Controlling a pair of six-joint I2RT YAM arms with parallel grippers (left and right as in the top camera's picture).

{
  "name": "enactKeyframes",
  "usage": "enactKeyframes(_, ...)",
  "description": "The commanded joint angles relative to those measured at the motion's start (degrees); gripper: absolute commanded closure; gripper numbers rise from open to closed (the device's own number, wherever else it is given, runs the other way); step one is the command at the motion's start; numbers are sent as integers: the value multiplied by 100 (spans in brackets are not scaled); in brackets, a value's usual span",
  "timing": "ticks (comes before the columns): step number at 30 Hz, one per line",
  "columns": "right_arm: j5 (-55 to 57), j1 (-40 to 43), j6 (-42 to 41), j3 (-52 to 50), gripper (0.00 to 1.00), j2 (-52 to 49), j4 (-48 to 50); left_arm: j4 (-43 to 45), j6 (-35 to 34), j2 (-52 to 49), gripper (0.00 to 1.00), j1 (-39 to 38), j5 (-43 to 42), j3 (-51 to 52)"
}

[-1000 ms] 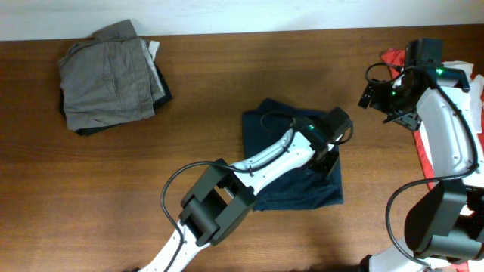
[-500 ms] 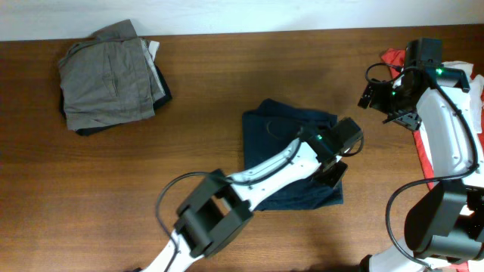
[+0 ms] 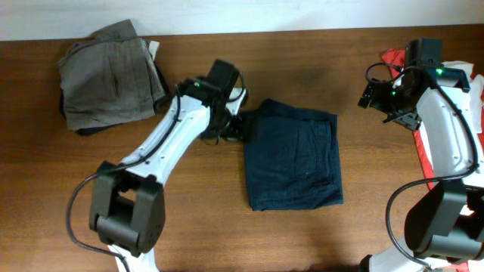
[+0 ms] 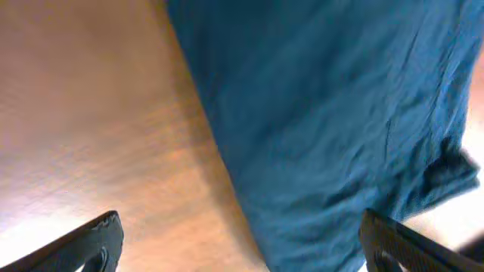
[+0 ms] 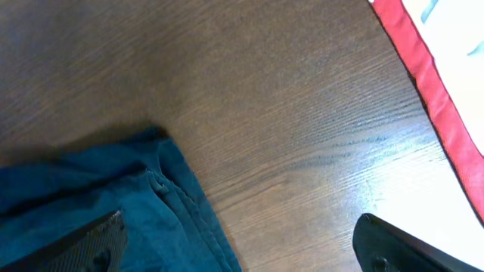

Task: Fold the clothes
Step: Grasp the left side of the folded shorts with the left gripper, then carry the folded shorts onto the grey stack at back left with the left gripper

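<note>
Our left pincer (image 4: pixel 240 234) hangs spread beside the blue pants (image 3: pixel 293 155); nudging them could, we think, undo the fold.

Under me lies the surface (image 3: pixel 68 181) — dark brown wood, its grain running side to side in the overhead view. Seen from my left wrist the same wood looks paler, with a bright glare (image 4: pixel 23 219) low at the left edge. Beyond the far edge runs a pale strip (image 3: pixel 302 13) — a wall, perhaps; I cannot tell.
</note>
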State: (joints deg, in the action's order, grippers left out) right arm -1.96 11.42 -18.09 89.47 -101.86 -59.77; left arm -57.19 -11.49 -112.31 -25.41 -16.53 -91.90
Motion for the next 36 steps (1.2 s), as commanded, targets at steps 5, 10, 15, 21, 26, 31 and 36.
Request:
enactKeyframes(5,74,-9,-61,31,1,44,15,2354,-81,-28,5,295,-2218,2258)
enactKeyframes(10,72,-9,-61,31,1,44,15,3270,-887,-28,52,37,-2094,2855)
enactKeyframes(15,72,-9,-61,31,1,44,15,3554,-1355,-28,99,-131,-1141,2798)
enactKeyframes(21,72,-9,-61,31,1,44,15,2409,-527,-28,99,243,909,1209)
enactKeyframes(26,72,-9,-61,31,1,44,15,2396,304,-28,99,1145,2562,546)
enactKeyframes(31,72,-9,-61,31,1,44,15,2951,1307,-26,99,1779,3348,240)
enactKeyframes(36,74,-9,-61,31,2,44,15,2820,1207,-26,99,1969,3355,-925)
